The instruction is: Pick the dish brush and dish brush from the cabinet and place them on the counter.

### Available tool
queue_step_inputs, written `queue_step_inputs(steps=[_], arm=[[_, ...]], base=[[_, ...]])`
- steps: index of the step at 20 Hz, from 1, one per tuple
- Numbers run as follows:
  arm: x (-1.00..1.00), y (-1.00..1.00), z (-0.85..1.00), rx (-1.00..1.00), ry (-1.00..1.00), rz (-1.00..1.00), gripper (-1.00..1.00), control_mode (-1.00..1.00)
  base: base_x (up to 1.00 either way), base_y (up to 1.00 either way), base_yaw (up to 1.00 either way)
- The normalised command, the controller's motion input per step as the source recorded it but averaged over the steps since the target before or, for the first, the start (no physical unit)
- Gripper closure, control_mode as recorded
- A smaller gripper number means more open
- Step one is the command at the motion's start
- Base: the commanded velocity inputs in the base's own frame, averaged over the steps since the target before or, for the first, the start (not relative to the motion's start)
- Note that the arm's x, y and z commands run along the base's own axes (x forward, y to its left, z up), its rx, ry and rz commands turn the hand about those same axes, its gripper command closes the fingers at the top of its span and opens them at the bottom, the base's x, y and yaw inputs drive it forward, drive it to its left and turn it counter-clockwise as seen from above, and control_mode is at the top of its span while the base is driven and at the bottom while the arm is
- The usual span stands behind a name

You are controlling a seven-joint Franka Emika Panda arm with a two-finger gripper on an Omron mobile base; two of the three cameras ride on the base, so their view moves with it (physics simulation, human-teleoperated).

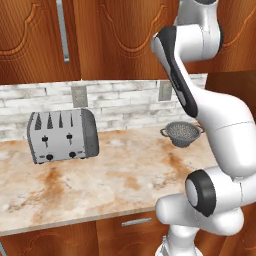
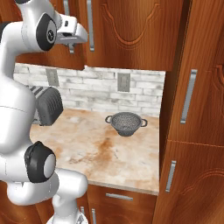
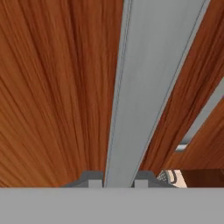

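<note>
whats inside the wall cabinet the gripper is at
Nothing inside can be seen: the cabinet doors are closed. The gripper is shut on one door's silver bar handle. Any shelf or brushes behind the doors are covered.

Right before the hand, the cabinet [image 3: 57, 87] is reddish-brown wood with fine streaked grain and a soft sheen; its bar handle [image 3: 148, 87] is smooth, matt brushed metal. Below the hand, the counter [image 1: 120, 175] looks like polished marbled stone, the toaster [image 1: 62, 135] brushed steel, the colander [image 2: 125, 123] dull metal mesh.
</note>
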Motion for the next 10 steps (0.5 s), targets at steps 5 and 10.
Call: queue_step_inputs(steps=[5, 10], arm=[[-0.26, 0.18, 0.24, 0.00, -0.05, -0.07, 1.00, -1.00], [-0.35, 0.18, 0.28, 0.00, -0.07, -0.04, 1.00, -1.00]], base=[[0.00, 0.00, 0.00], [0.00, 0.00, 0.00]])
